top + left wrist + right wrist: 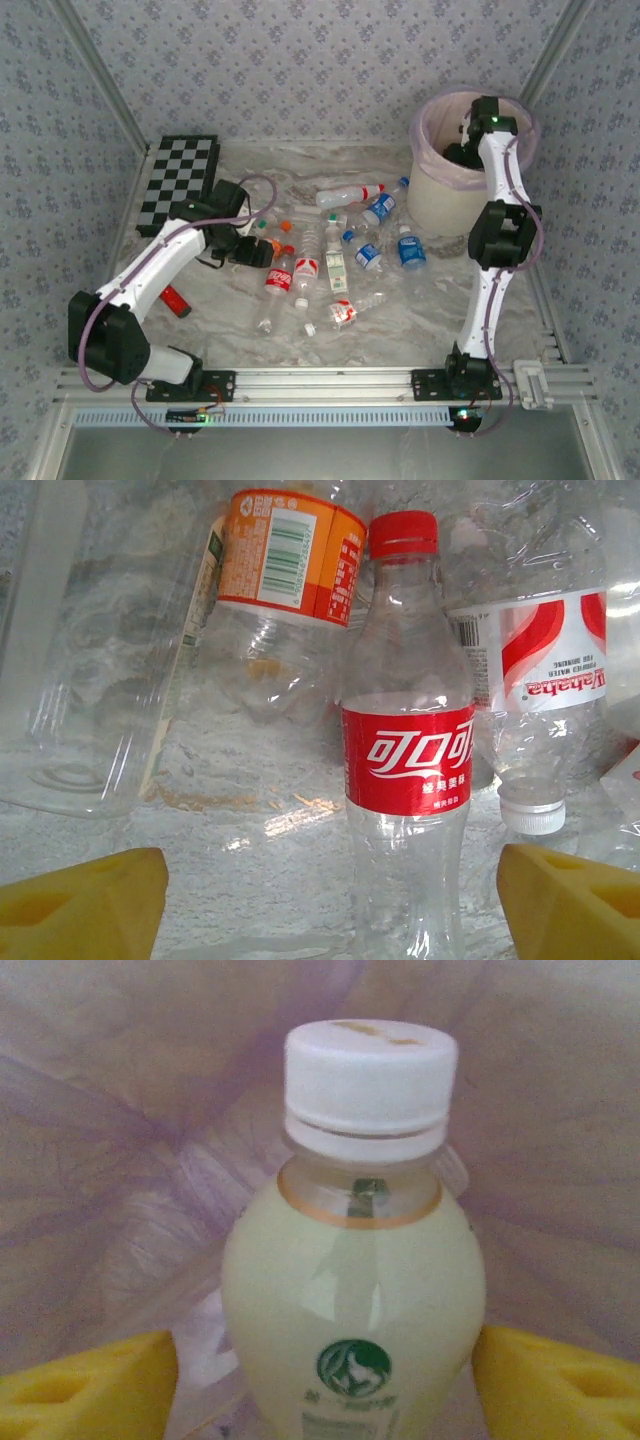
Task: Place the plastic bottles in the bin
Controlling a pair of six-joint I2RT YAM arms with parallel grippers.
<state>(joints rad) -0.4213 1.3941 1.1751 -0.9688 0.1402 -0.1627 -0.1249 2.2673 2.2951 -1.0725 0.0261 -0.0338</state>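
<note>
1. Step in hand: drop-off at the bin [432, 195], far R of the table [420, 320]. Your R gripper [468, 140] hung inside its rim, over the pink liner [100, 1160].
2. R jaws stood wider than the white-capped pale-green bottle [355, 1290] between them. A gap showed on one side, and the other pad [560, 1380] sat just at the bottle's wall. My read: it was let go or all but, not clamped.
3. Your L gripper [332, 890] hovered over the L side of the table, jaws spread wide, holding nothing. A red-capped Coca-Cola bottle [408, 770] lay below the pads, apart from both.
4. The rest of the plastic bottles [335, 250] lay scattered mid-table, between the L gripper and the bin. Approx. a dozen; I couldn't count exactly.
5. Next, IMO:
   - R arm: lift clear of the rim w/o snagging the liner.
   - L arm: close on the Coca-Cola bottle at its label, then carry it far R to the bin.
   - The orange-labelled bottle [290, 555] and the Wahaha bottle [550, 670] lay just beside it and could get nudged.
</note>
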